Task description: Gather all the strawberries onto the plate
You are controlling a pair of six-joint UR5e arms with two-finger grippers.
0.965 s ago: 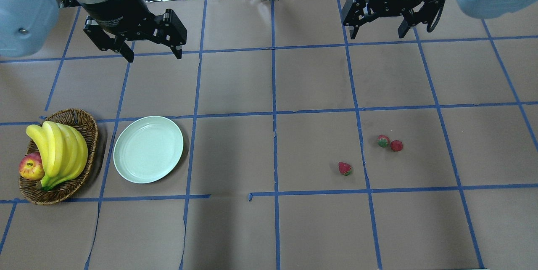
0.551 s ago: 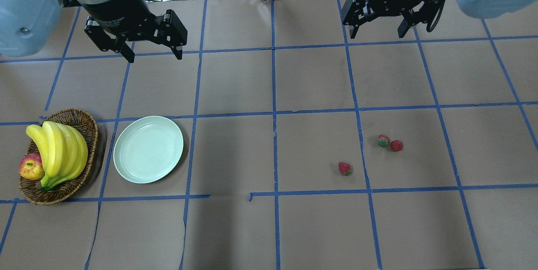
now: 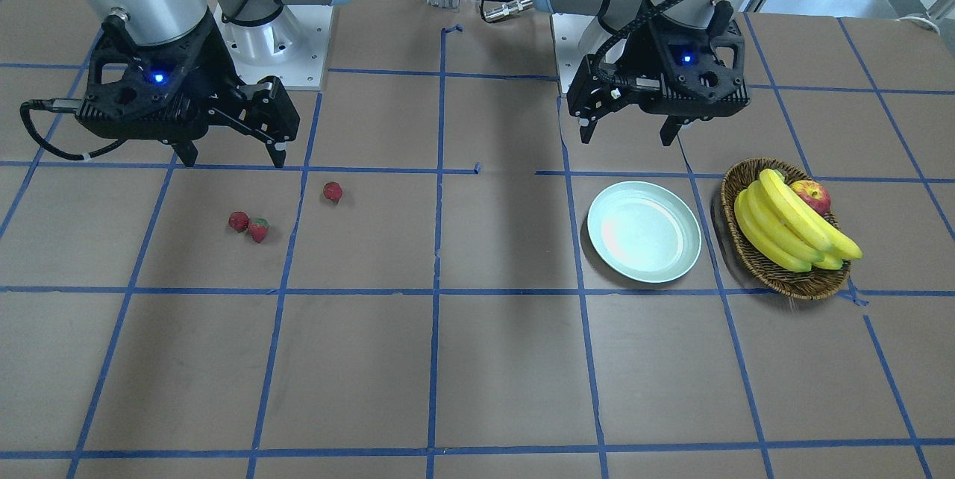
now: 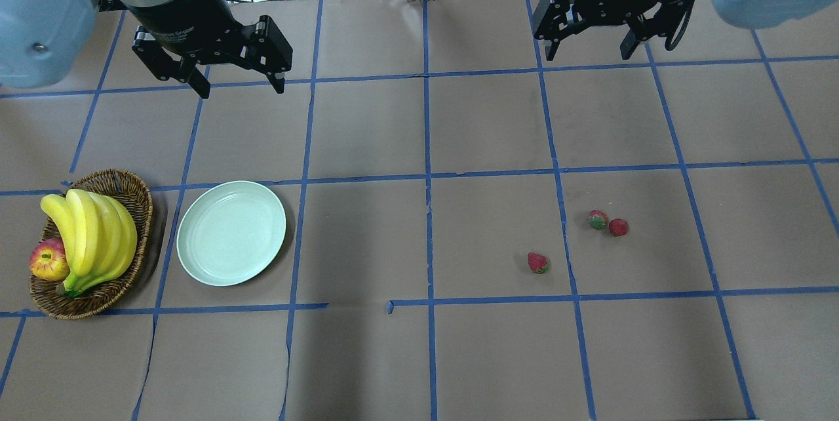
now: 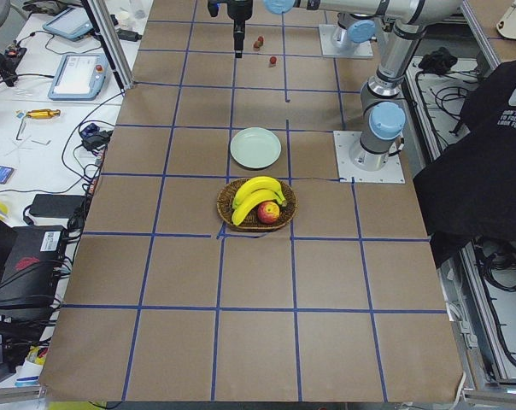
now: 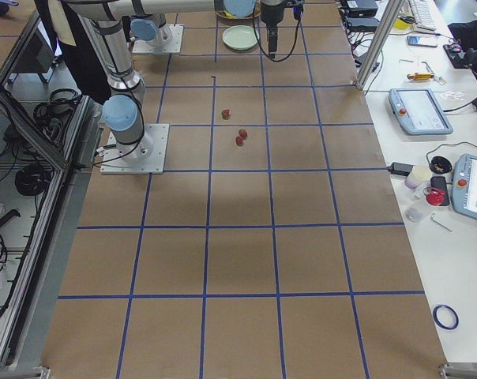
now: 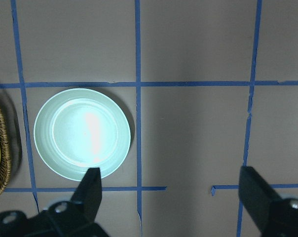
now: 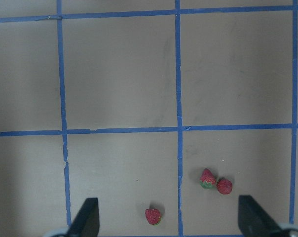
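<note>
**Handling.** Locate the strawberries (image 4: 597, 220) on the right half of the table, well apart from the plate (image 4: 231, 233). Note a pair lying side by side, touching or very nearly so, and a single berry (image 4: 538, 263) to their left, slightly nearer in the overhead view.

- Judge as light, small and rounded, with a tapered tip and a leafy cap.
- Expect rolling or sideways escape under an off-centre pinch.
- Soft or rigid: cannot tell, so close gently.
- Take hold across the widest part of the red body, not on the cap or the tip.
- Begin with the single berry, given the clear space all round it.
- For the pair, turn the fingers to avoid landing on the neighbour.

Find the plate on the left half, empty, just beside the wicker basket (image 4: 124, 178) with bananas (image 4: 92, 231) and an apple (image 4: 48, 260).

**Grippers.** Observe the left gripper (image 4: 241, 88) and the right gripper (image 4: 588, 54) raised above the far part of the table. Jaws of both spread wide, holding nothing.

**Change.** Against the frames of a second before:

- No visible shift of berries, plate or basket.
- Both grippers in practically the same pose and at the same opening, with at most a slight drift on the left.
- No berry collected yet.
</note>
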